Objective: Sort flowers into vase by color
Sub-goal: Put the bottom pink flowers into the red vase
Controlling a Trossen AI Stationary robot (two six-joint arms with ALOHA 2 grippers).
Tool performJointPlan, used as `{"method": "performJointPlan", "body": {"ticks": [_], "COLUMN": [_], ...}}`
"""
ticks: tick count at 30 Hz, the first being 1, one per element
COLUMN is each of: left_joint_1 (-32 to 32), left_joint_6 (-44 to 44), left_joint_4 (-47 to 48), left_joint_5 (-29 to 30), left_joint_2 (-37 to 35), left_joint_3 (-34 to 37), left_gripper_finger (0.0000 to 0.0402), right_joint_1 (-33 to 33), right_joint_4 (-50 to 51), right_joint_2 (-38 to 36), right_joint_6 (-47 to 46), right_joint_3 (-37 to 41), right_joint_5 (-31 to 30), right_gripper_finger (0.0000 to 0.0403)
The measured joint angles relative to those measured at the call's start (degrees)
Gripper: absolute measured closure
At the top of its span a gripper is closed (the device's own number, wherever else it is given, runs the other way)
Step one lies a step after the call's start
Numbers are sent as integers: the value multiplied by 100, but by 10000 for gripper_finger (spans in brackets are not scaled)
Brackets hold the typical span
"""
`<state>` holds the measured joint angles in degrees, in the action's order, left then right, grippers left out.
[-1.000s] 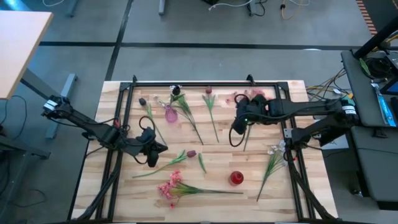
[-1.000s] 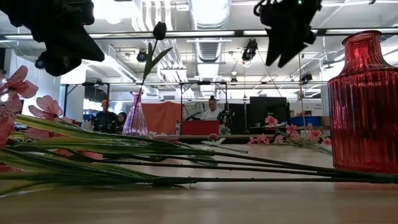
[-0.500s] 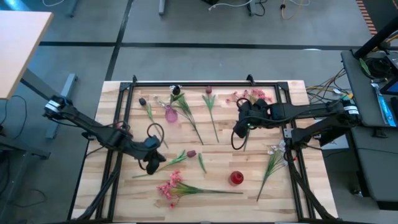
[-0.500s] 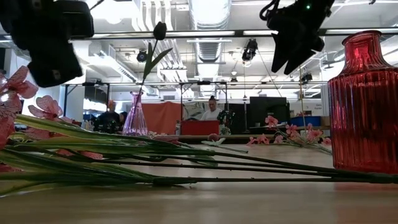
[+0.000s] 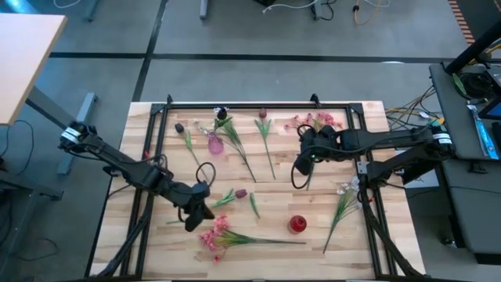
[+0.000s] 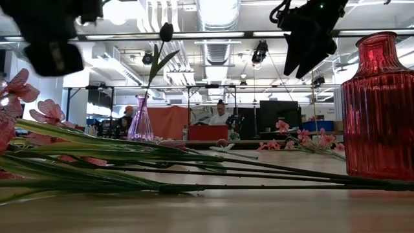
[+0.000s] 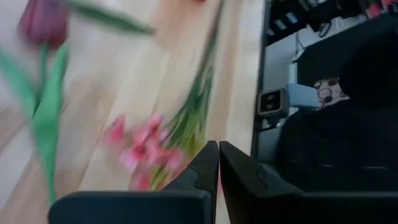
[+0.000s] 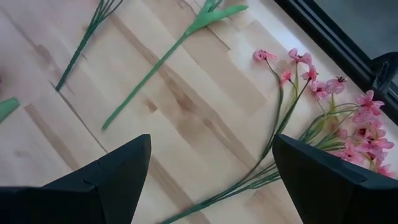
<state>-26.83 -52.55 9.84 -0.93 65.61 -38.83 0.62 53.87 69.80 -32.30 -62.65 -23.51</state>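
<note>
My left gripper hangs shut above the table, just left of a pink spray that lies flat near the front edge; the left wrist view shows that spray ahead of the shut fingers. A maroon tulip lies beside it. My right gripper hovers open over bare wood at mid-right, close to another pink spray by the far edge. A pink vase holds one dark-budded stem. A red vase stands near the front.
More tulips lie along the far side with a whitish spray at the right. A loose green leaf lies mid-table. A black frame borders the table. People sit in the room behind.
My left gripper has moved toward the table's near edge and a little rightward, toward the pink spray, turning as it went and staying shut. The flowers and vases lie as before.
</note>
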Motion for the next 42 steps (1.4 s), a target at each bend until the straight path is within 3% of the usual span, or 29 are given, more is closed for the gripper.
{"method": "performJointPlan", "body": {"ticks": [9, 13, 16, 29, 34, 38, 42], "left_joint_1": [-195, -284, -317, -354, -448, -851, -1414], "left_joint_6": [1921, 2175, 2190, 2653, 2194, 1919, 2077], "left_joint_4": [1099, 1681, 2086, 2440, 2447, 2451, 2463], "left_joint_5": [54, 184, 361, 490, 529, 1140, 2177], "left_joint_2": [1340, 1807, 1968, 1480, 1176, 992, 834], "left_joint_3": [-1822, -2285, -2422, -2321, -2321, -2321, -2312], "left_gripper_finger": [402, 402, 402, 402, 402, 402, 402], "right_joint_1": [-147, -439, -748, -2052, -2494, -2770, -2962], "right_joint_4": [456, 384, 192, 133, 149, 158, 163], "right_joint_2": [-4, 8, 70, 1708, 2500, 3121, 3745], "right_joint_6": [79, 140, 45, 169, 185, 342, 486], "right_joint_3": [-611, -796, -930, -2331, -3020, -3511, -3977], "right_joint_5": [738, 1308, 1351, 1349, 1349, 1347, 1303], "right_gripper_finger": [76, 76, 76, 76, 76, 76, 76]}}
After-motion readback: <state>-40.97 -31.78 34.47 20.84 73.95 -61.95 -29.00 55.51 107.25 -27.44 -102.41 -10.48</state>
